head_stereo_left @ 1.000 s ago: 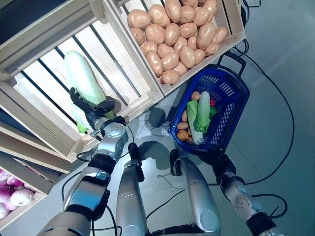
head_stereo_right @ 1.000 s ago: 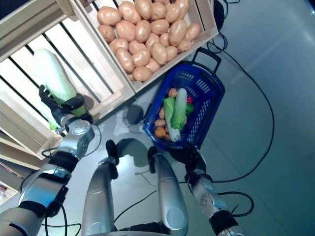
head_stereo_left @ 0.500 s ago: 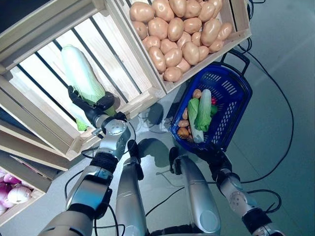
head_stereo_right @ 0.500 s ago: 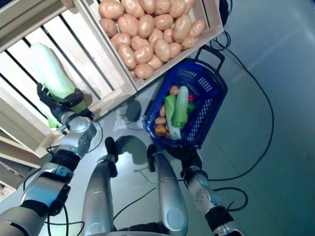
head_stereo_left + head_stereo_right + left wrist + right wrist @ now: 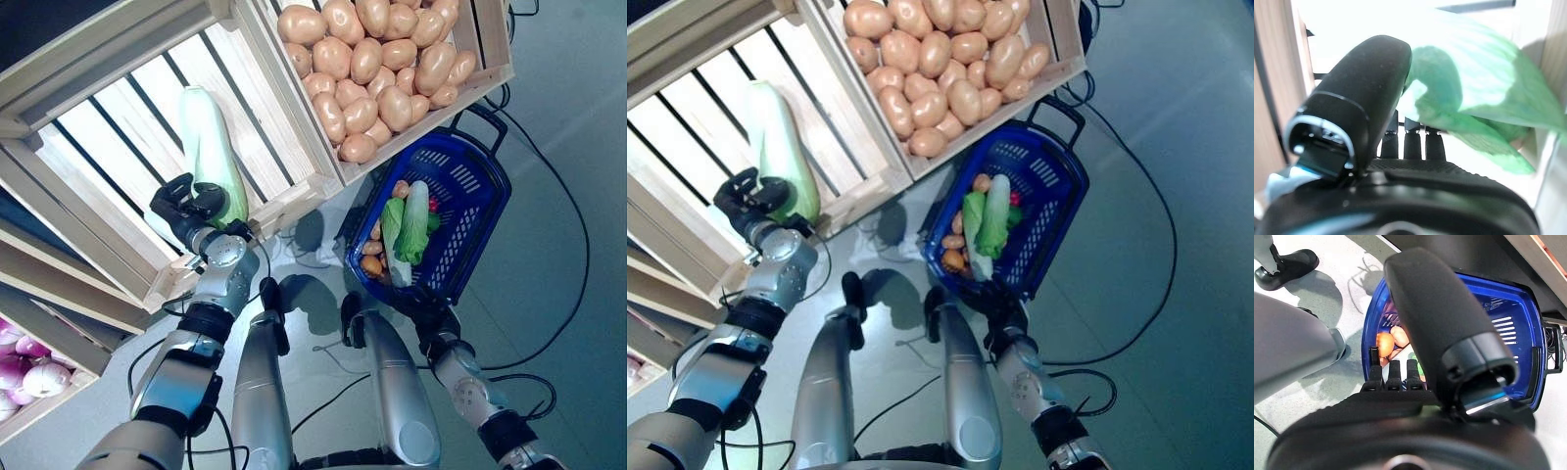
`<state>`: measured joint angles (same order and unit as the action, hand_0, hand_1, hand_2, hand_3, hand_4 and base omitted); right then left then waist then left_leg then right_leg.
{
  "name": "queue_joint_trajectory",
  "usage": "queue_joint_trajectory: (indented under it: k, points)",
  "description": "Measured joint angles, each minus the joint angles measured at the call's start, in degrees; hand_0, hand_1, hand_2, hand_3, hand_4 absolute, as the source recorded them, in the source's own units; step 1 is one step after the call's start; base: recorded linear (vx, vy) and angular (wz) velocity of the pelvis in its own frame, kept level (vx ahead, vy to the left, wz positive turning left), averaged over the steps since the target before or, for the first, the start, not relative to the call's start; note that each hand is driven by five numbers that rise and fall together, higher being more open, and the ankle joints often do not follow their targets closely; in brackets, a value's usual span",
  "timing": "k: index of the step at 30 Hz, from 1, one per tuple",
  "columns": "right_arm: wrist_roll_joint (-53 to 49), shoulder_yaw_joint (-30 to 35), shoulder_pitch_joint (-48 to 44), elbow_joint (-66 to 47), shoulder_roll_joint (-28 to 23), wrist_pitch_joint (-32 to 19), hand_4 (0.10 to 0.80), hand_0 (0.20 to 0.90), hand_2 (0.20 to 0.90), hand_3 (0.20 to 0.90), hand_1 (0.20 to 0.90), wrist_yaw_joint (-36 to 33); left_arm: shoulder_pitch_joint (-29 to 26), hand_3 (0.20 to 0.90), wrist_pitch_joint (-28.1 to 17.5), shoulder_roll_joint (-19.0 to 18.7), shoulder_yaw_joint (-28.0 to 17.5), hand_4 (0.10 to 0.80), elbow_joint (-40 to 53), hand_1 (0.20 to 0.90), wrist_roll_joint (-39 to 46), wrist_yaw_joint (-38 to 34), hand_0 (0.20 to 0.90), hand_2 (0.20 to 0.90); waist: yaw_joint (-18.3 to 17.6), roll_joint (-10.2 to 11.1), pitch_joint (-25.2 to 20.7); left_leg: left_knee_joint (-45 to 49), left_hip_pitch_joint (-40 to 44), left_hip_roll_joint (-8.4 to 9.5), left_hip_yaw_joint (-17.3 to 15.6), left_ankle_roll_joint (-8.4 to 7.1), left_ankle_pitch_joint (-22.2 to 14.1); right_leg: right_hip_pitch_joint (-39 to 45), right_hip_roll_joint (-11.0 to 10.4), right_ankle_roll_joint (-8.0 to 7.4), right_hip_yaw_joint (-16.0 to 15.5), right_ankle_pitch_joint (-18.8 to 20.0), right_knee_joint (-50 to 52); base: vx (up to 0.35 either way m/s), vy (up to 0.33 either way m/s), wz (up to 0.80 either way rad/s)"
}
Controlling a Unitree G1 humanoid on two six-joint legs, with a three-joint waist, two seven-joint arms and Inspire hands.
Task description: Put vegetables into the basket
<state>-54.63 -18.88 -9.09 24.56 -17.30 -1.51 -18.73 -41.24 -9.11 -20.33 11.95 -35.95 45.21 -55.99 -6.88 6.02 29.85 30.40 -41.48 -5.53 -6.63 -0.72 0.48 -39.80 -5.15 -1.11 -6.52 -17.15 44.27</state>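
1. One cabbage [image 5: 211, 147] is lying in the slatted crate [image 5: 108, 127], and my left hand [image 5: 186, 208] is curling its fingers and thumb round the leafy green end.
2. I am judging it long, fairly light and soft at the leaves, firmer toward the pale stalk; a grip nearer the middle is likely steadier, since the leaves may crush or slip.
3. My right hand [image 5: 991, 297] is open at the near rim of the blue basket [image 5: 465, 186], which is already carrying two cabbages and potatoes.
4. Crate's front wall and the divider beside the potato crate [image 5: 490, 69] are crowding the lift-out path; open room is lying above the basket.
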Motion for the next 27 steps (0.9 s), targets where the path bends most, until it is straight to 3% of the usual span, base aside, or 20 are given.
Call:
queue_joint_trajectory:
  k: [8,17,19,20,27]
  points:
    - [0.12,0.03,0.61,0.6,0.11,-0.01,0.8,0.9,0.9,0.9,0.9,0.03,1.72,0.3,-0.88,1.09,-1.34,0.4,0.33,0.3,7.41,3.75,0.3,0.3,0.07,0.01,-0.01,-1.51,3.39,0.77,0.34,0.08,-0.01,3.5,-0.31,-0.44,0.05,0.21,-1.25,0.01,0.035,0.01]
    - [0.12,0.0,1.8,0.52,0.14,0.05,0.8,0.9,0.9,0.9,0.9,0.09,2.91,0.3,1.48,2.05,-0.81,0.4,0.28,0.3,3.76,2.98,0.3,0.3,0.01,0.14,-0.1,-7.75,8.87,1.56,0.25,-0.12,2.07,8.54,-0.17,-1.26,-0.33,1.39,-6.39,-0.01,-0.014,0.02]
    - [0.11,-0.02,1.04,0.54,0.13,0.14,0.8,0.9,0.9,0.9,0.9,0.09,2.43,0.505,2.66,1.88,0.7,0.536,0.28,0.505,0.65,2.05,0.505,0.505,0.02,0.15,-0.1,-8.38,8.85,1.59,0.43,0.0,2.44,8.57,-0.11,-1.24,-0.6,1.42,-6.92,-0.035,-0.053,0.06]
    - [0.1,-0.05,0.8,0.54,0.13,0.15,0.8,0.9,0.9,0.9,0.9,0.09,2.35,0.9,2.79,1.88,1.01,0.8,0.29,0.9,0.2,2.02,0.9,0.9,0.01,0.15,-0.1,-8.46,8.85,1.59,0.45,-0.01,2.46,8.58,-0.1,-1.24,-0.63,1.42,-6.99,-0.044,-0.06,0.03]
    - [0.08,-0.19,-0.11,0.6,0.14,0.2,0.8,0.9,0.9,0.9,0.9,0.07,2.22,0.9,3.74,2.24,1.9,0.8,0.68,0.9,-2.96,1.66,0.9,0.9,0.01,0.18,-0.09,-9.09,8.45,1.5,1.49,-0.47,2.76,8.58,0.22,-1.01,-1.53,1.44,-7.74,-0.021,-0.057,0.04]
